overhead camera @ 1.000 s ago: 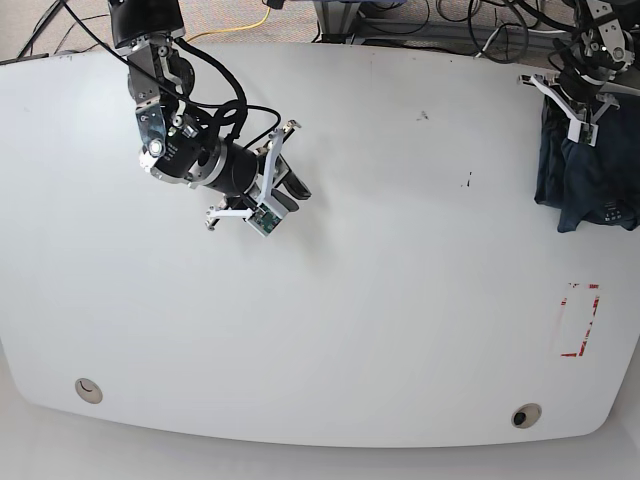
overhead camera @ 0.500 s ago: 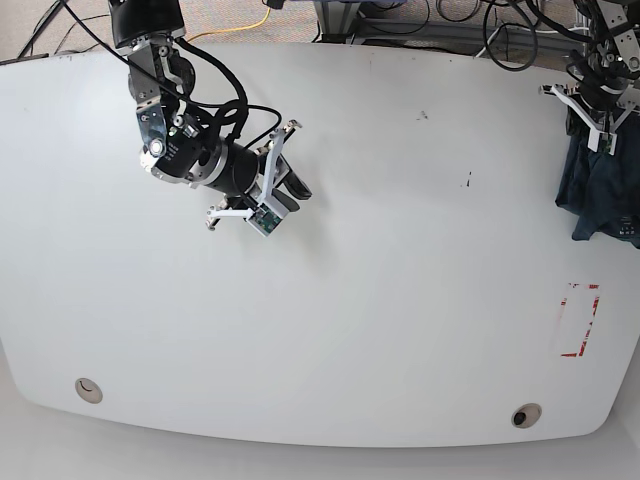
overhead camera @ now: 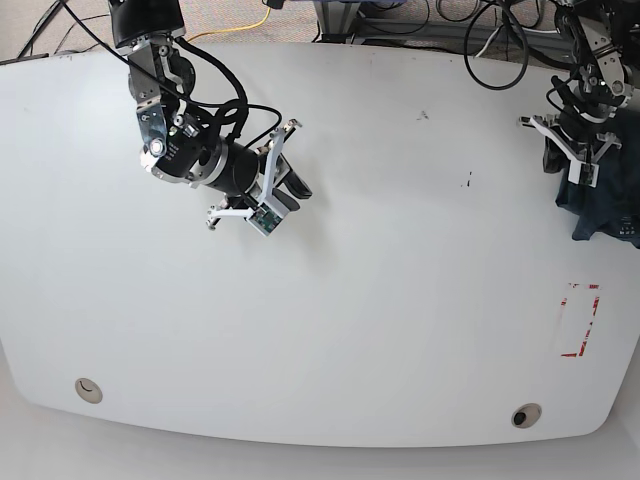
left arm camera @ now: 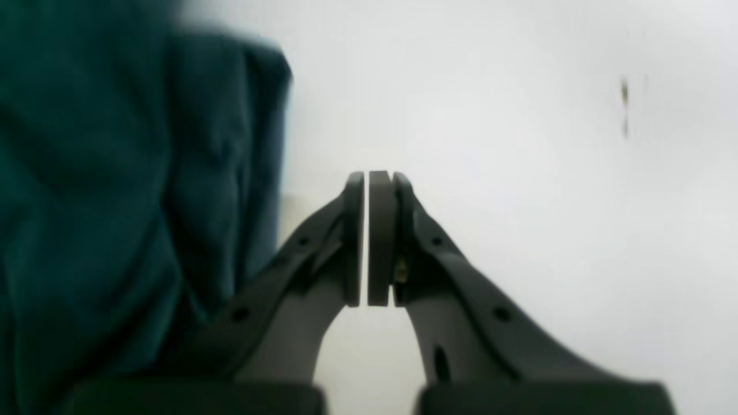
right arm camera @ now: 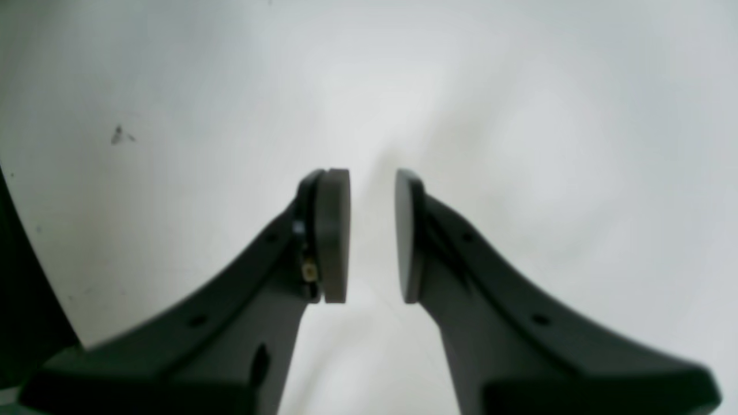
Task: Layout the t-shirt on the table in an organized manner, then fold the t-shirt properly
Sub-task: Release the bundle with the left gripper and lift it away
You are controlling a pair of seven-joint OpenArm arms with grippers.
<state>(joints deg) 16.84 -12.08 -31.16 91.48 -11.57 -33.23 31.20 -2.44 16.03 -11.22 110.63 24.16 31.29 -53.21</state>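
Right now my left gripper (left arm camera: 367, 239) has its pads pressed together with only a hairline seam between them, nothing caught in it, white table (left arm camera: 519, 173) behind the tips. Just beside it in the left wrist view hangs the t-shirt (left arm camera: 115, 190), dark teal, bunched in soft vertical folds, filling that side of the picture; whether the cloth touches my finger I cannot tell, blur is too heavy. In the base view the t-shirt (overhead camera: 605, 200) sits crumpled at the far side edge of the table (overhead camera: 400, 300), partly cut off by the picture border, with my left gripper (overhead camera: 572, 150) over its inner edge. My right gripper (right arm camera: 372, 236) has its pads (right arm camera: 334, 236) a little apart, a clear gap between them and only bare tabletop seen through it, holding nothing. In the base view that right gripper (overhead camera: 262, 200) hangs above the tabletop on the opposite side, well apart from the shirt, its arm bent down from the back edge. Red dashed rectangle (overhead camera: 580, 320) is marked on the table near the shirt, toward the front. Two grommet holes (overhead camera: 526, 415) sit near the front edge. A small dark speck (right arm camera: 118, 135) shows on the white surface in the right wrist view.
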